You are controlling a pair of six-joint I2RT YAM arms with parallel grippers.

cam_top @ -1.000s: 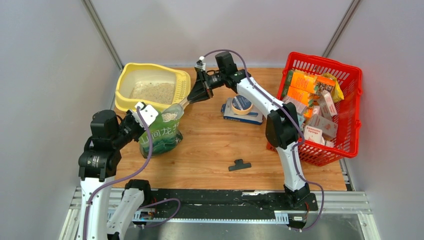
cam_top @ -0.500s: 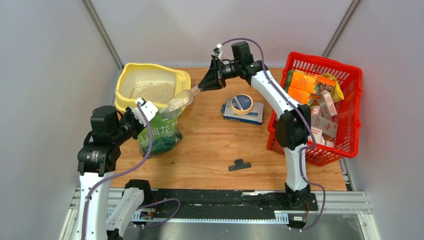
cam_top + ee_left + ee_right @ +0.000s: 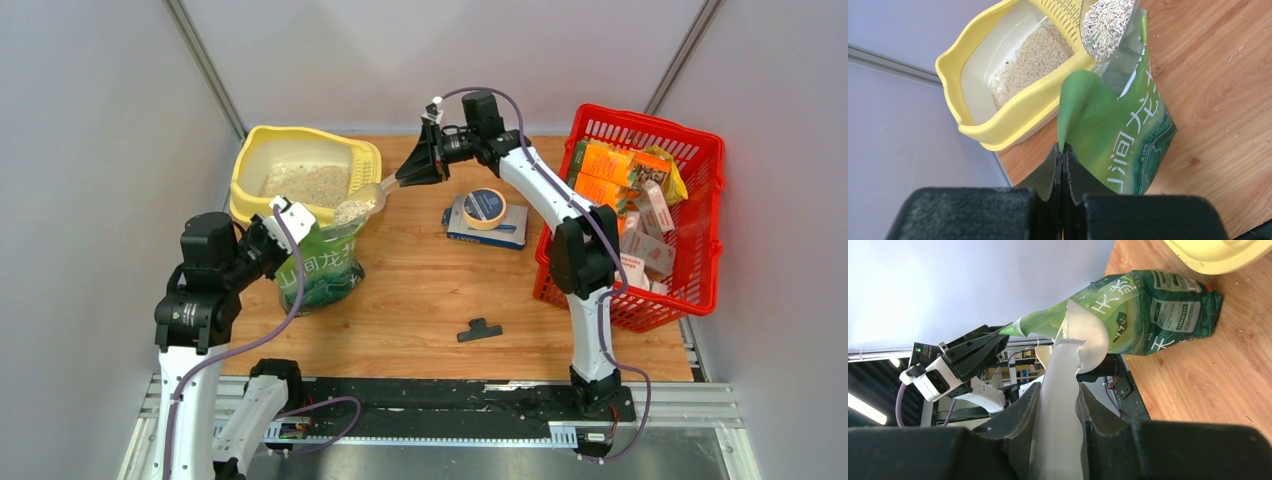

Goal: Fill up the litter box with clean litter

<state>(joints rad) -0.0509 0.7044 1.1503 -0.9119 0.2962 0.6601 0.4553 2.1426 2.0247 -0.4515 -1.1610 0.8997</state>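
The pale yellow litter box (image 3: 245, 165) stands at the back left with clean litter (image 3: 305, 183) spread in its bottom. Against its near rim leans the green litter pouch (image 3: 322, 270), mouth open. My left gripper (image 3: 292, 232) is shut on the pouch's top edge, pinching the green film (image 3: 1062, 148). From the right, my right gripper (image 3: 402, 177) is shut on the handle of a pale scoop (image 3: 360, 204). The scoop (image 3: 1105, 20) is heaped with litter pellets and hovers over the pouch mouth beside the litter box rim (image 3: 1013, 117). From the right wrist the scoop (image 3: 1083, 340) shows from below, pouch (image 3: 1153, 305) behind.
A red basket (image 3: 705, 165) full of orange and pink cartons (image 3: 625, 195) stands at the right. A tape roll (image 3: 485, 207) lies on a flat box (image 3: 470, 234) mid-table. A small black clip (image 3: 479, 329) lies near the front. Grey walls close in on both sides.
My right gripper has lifted the scoop out of the pouch and drawn back to the right; the scoop now hangs full above the pouch mouth. The left arm has stayed in place, still gripping the pouch.
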